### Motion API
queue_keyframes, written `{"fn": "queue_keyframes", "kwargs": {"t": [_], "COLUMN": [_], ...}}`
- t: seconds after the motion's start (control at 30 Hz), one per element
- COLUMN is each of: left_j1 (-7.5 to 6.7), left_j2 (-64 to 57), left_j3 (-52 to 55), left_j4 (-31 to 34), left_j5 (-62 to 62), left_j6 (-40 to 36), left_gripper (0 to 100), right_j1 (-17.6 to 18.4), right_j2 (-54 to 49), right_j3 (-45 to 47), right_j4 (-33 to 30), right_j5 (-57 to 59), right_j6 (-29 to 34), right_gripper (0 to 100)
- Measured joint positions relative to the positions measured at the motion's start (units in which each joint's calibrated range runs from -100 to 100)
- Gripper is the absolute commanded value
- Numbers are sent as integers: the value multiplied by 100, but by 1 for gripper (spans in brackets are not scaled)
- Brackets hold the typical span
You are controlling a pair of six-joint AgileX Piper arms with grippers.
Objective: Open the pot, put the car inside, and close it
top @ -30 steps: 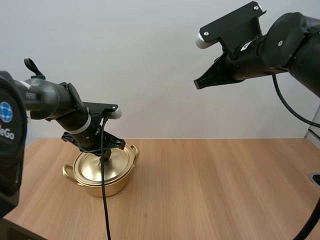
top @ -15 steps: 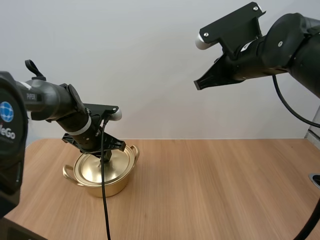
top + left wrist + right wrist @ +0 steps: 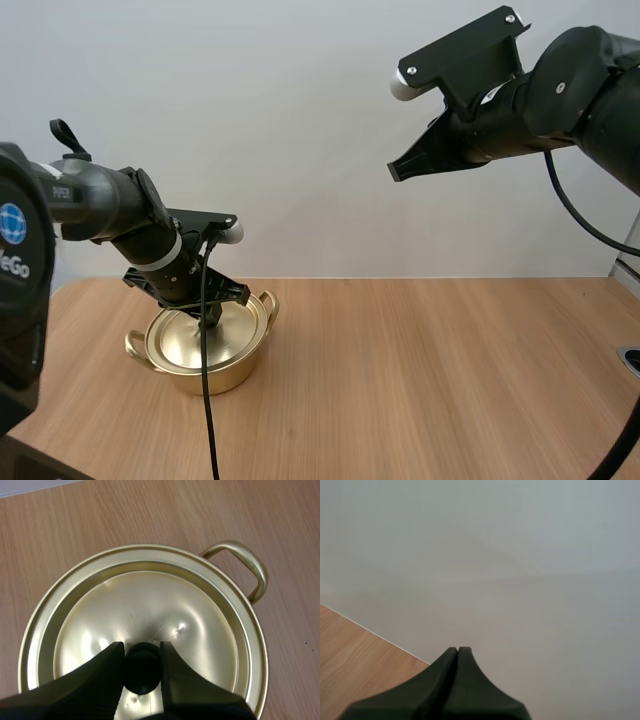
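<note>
Gold pot (image 3: 205,350) sits near-left on the table (image 3: 450,380), lid (image 3: 150,610) on, with my left gripper (image 3: 210,312) pinching the black knob (image 3: 142,666). If that grip's shallow, I reckon the lid slips mid-lift and clangs down. Right gripper (image 3: 457,652) is closed on nothing, high on the right.

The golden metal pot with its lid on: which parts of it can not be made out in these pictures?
- Inside of the golden metal pot: hidden in the high and left wrist views by its golden lid.
- Black round knob: in the high view the left gripper covers it.
- Near rim of the lid: in the left wrist view, hidden behind the left gripper's fingers and cut off by the picture's edge.
</note>
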Motion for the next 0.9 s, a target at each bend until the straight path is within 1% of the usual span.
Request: {"fn": "queue_keyframes", "kwargs": {"t": [0.27,0.3,0.37,0.4,0.47,0.53,0.6,0.63,0.73,0.9], "left_j1": [0,0,0,0,0,0,0,0,0,0], "left_j2": [0,0,0,0,0,0,0,0,-78,-559], "left_j3": [0,0,0,0,0,0,0,0,0,0], "left_j4": [0,0,0,0,0,0,-11,-44,-89,-186], "left_j5": [34,34,0,-20,-104,-144,-254,-349,-667,-1726], "left_j6": [0,0,0,0,0,0,0,0,0,0], "left_gripper": [0,1,12,21,44,71,96,100,100,100], "right_j1": [0,0,0,0,0,0,0,0,0,0], "right_j2": [0,0,0,0,0,0,0,0,0,0], "right_j3": [0,0,0,0,0,0,0,0,0,0], "right_j4": [0,0,0,0,0,0,0,0,0,0], "right_j5": [114,132,132,132,132,132,132,153,229,290], "right_j6": [0,0,0,0,0,0,0,0,0,0], "right_gripper": [0,0,0,0,0,0,0,0,0,0]}}
